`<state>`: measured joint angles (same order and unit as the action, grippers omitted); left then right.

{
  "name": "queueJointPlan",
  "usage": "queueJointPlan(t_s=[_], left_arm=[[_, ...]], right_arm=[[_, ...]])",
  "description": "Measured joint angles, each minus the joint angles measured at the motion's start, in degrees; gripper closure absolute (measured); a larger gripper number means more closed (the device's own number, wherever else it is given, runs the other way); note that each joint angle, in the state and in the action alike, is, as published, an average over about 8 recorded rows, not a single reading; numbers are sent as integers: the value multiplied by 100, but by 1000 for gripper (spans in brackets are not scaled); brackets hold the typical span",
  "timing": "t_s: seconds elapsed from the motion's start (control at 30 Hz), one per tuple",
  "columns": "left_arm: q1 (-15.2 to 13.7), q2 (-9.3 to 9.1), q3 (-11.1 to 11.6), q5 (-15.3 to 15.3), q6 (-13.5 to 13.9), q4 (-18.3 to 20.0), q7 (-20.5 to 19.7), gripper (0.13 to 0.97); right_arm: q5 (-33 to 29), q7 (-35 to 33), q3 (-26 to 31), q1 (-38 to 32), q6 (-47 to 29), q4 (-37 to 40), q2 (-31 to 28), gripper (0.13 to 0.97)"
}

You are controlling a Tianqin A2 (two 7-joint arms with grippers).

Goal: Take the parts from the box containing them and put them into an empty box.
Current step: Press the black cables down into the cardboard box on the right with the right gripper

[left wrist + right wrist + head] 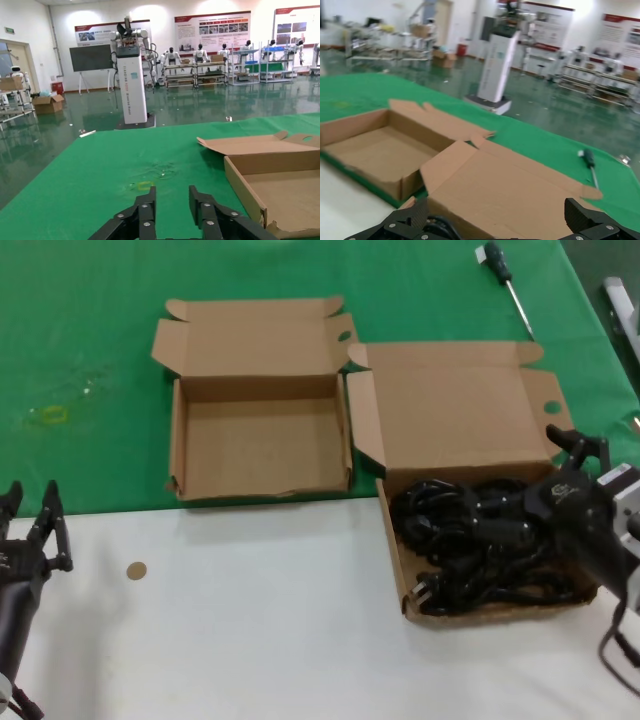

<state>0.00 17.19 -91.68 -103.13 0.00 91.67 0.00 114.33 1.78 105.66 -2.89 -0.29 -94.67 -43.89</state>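
Head view: my right gripper (576, 444) sits at right edge, fingers spread wide, released, over the cord box (452, 400) w/ black power cords (478, 540) piled inside, lower right. Empty box (262, 445) just beside it, upper centre-left. My left gripper (28, 505) parked lower left, fingers apart, holding nothing.

Black looped power cords (480, 540) lie tangled in the brown lidded carton (450, 420) directly beneath the right gripper's (578, 447) spread jaws; the smaller empty carton (262, 445) sits open beside it, off to the right of the left gripper's (30, 502) jaws
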Motion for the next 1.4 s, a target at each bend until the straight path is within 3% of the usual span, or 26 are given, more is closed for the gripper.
queueJointPlan(t_s=[0.17,0.4,0.63,0.97,1.4], left_arm=[[0,0,0,0,0,0,0,810],[0,0,0,0,0,0,0,906],[0,0,0,0,0,0,0,921],[0,0,0,0,0,0,0,945],[0,0,0,1,0,0,0,945]], right_arm=[[-130,-192,-228,-45,-853,50,-368,129],[-224,-1007,-663,-266,-2384,263,-805,129],[-385,-1985,-843,-941,-3726,604,-1155,129],[-720,-3222,-583,-1966,-5447,1050,-1456,129],[-1534,-4153,49,-2971,-6443,1511,-1304,129]])
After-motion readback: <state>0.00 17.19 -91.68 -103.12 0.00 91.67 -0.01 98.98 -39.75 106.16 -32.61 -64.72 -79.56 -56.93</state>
